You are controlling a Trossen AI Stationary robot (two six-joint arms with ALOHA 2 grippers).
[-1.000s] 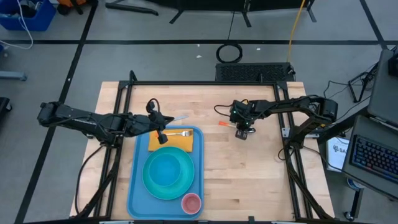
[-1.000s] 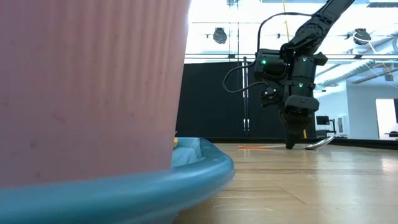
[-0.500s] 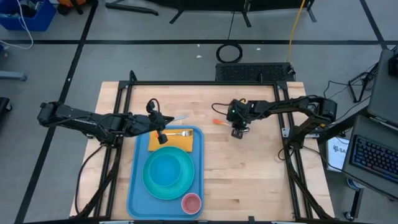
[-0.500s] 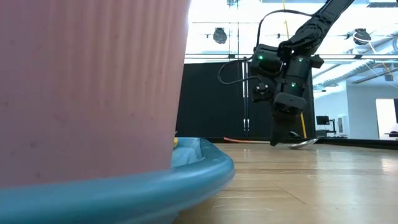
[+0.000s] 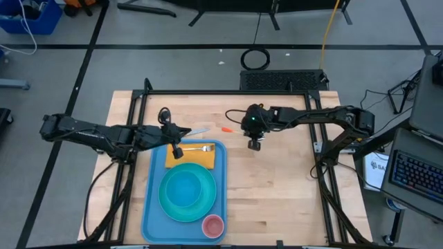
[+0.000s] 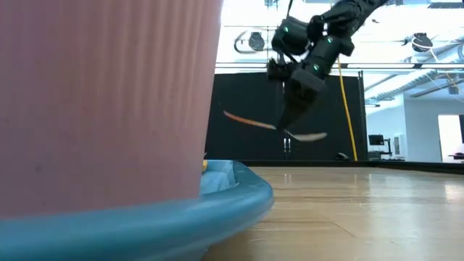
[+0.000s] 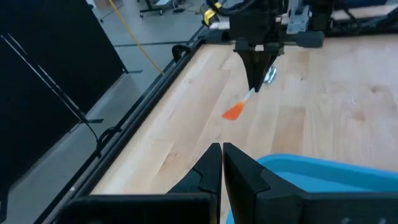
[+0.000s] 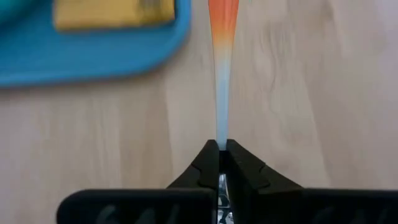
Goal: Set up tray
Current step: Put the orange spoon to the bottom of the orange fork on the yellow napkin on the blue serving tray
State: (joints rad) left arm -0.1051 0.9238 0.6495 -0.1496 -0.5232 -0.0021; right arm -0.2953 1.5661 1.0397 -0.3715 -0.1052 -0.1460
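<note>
Pale wooden table under a bright workshop, right tool clamping an orange-handled spoon aloft.

Robotics lab: framed wooden table, computer keyboard.

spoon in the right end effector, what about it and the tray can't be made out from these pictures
- Spoon, low view: blurred; the right end effector covers its middle.
- Spoon bowl, right wrist view: mostly hidden behind the shut fingers; only the handle and a sliver of the bowl show.
- Tray, low view: the pink cup close to the camera blocks nearly all of it.
- Knife, high view: partly under the left end effector, too small to tell more.
</note>
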